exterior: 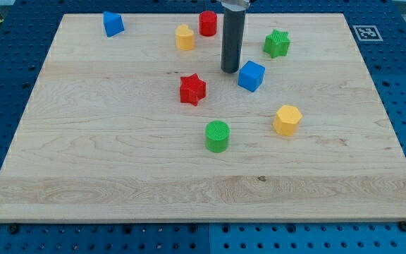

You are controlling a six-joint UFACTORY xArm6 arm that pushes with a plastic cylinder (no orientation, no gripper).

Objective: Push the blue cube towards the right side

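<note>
Tool: my tip (230, 70), a plain rod with nothing to clamp, stands just left of the blue cube (251, 75), near the counter (118, 162) middle toward its top edge; most of the push right seems left.

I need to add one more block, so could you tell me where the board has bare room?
The broad strip below the green cylinder and yellow hexagon is bare, as is the left side below the blue block. It is crowded around my tip, beside the blue cube and red star.
</note>
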